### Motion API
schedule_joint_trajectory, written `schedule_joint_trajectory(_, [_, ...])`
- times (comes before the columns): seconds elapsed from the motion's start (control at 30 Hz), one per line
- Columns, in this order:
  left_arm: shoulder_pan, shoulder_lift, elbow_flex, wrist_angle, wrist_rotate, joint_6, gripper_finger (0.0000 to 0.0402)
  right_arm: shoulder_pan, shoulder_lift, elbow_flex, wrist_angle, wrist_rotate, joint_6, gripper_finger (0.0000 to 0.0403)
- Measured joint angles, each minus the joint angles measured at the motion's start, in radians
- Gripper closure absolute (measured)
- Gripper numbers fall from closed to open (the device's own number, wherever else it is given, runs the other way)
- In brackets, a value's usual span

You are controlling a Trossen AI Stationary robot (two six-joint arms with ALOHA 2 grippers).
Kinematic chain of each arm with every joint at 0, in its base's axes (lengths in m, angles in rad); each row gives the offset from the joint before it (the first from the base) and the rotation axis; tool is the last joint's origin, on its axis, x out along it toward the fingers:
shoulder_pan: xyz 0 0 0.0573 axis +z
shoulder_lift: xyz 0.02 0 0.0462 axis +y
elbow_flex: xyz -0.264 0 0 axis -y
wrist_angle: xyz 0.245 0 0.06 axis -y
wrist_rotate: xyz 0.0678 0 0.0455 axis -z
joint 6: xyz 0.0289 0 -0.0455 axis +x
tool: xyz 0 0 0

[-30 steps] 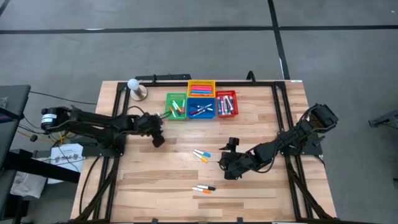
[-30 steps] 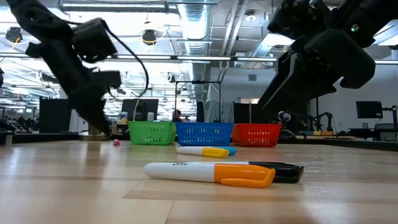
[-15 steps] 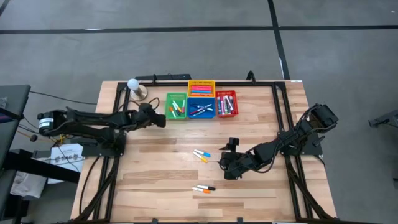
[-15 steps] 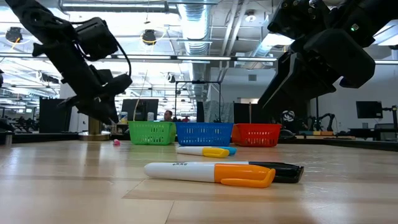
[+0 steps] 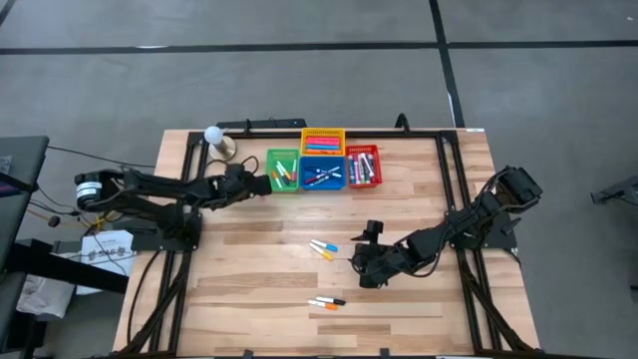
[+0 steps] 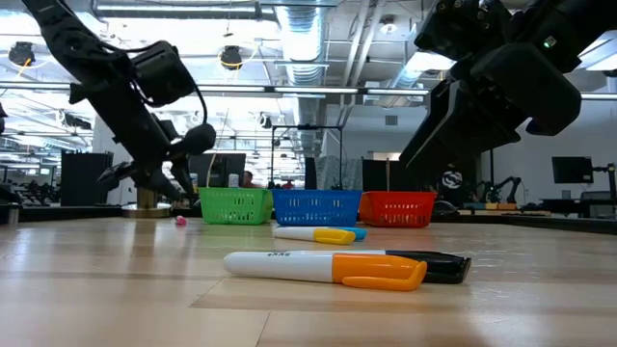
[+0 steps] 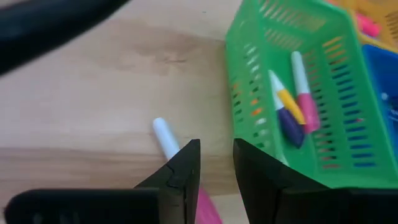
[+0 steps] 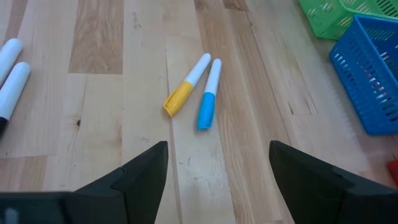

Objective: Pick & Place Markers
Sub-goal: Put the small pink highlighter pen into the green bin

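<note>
On the wooden table [image 5: 249, 289], my left tool [image 7: 216, 163] is above a pink-capped marker [image 7: 171, 144] lying just beside the green basket [image 7: 255, 37]. My right tool [image 8: 217, 163] waits, fingers apart, near the yellow marker [image 8: 186, 86] and blue marker [image 8: 209, 96].

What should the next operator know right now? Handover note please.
Left claw: part open, empty, above a pink-capped marker lying beside the green basket.
Right claw: open, empty, hovering over the table's middle near the yellow-capped marker and blue-capped marker.
Done: markers already lie in the green basket, the blue basket, the red basket and the yellow basket.
Left: drop the held marker, then collect the yellow and blue pair, plus the orange-capped marker and the black-capped marker at the near edge.
</note>
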Motion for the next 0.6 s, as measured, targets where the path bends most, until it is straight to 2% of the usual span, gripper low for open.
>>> schedule_joint_trajectory(0.27, [0.0,0.099,0.0,0.004,-0.008,-0.073,0.0306,0.005,0.0,0.0,0.0,-0.018,0.001,0.0132])
schedule_joint_trajectory(0.6, [-0.001,0.154,0.002,0.009,-0.016,-0.096,0.0306,0.008,0.0,0.0,0.0,-0.024,0.0,0.0132])
